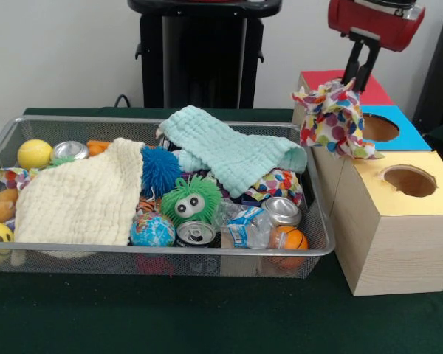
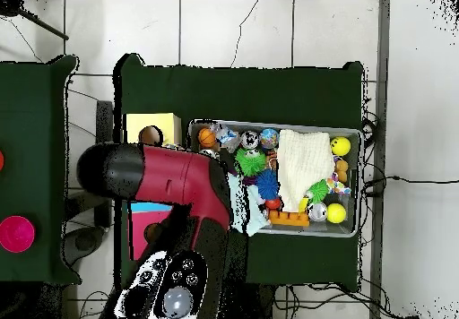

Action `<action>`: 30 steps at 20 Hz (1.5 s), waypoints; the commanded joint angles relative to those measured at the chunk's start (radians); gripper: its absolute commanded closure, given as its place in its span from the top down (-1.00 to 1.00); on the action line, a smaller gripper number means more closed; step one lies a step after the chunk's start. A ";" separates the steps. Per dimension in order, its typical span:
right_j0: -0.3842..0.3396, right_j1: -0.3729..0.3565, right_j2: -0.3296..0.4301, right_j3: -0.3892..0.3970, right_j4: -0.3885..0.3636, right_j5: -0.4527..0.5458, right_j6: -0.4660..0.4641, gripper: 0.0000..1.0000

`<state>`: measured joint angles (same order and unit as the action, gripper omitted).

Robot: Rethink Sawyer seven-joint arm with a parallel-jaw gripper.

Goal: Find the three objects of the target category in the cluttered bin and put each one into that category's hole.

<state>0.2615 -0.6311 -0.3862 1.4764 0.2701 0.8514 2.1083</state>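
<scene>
My gripper (image 1: 358, 80) is shut on a white polka-dot cloth (image 1: 332, 118) and holds it in the air over the red-topped and blue-topped boxes, hiding the back left corner of the yellow-topped box (image 1: 399, 243) with its round hole (image 1: 408, 180). The wire bin (image 1: 170, 251) holds the cream-yellow waffle cloth (image 1: 77, 199) at its left. A second polka-dot cloth (image 1: 280, 183) lies partly under a mint-green cloth (image 1: 232, 151). In the overhead view my arm (image 2: 179, 176) hides the gripper; the yellow box's hole (image 2: 150, 135), the bin (image 2: 359, 181) and the cream cloth (image 2: 303, 163) show.
The blue-topped box's hole (image 1: 379, 127) lies right beside the hanging cloth, and the red top (image 1: 373, 92) is behind it. The bin also holds a green fuzzy toy (image 1: 190, 199), a blue spiky ball (image 1: 160, 169), cans (image 1: 196, 234), a bottle (image 1: 244, 225) and several balls (image 1: 34, 153).
</scene>
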 commanded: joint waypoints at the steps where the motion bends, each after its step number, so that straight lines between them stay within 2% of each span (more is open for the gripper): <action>1: 0.038 0.059 0.020 0.157 0.057 -0.028 0.353 -1.00; 8: 0.060 0.058 0.020 0.181 0.080 -0.056 0.364 -1.00; 13: 0.066 0.067 0.011 0.161 0.086 -0.038 0.384 -1.00; 19: 0.076 0.053 -0.022 0.082 0.077 0.102 0.412 -1.00; 25: 0.097 0.064 -0.057 -0.035 0.077 0.244 0.474 -1.00; 30: 0.107 0.076 -0.063 -0.107 0.087 0.312 0.521 -1.00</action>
<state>0.3640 -0.6003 -0.4583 1.4594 0.3191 1.0188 2.2672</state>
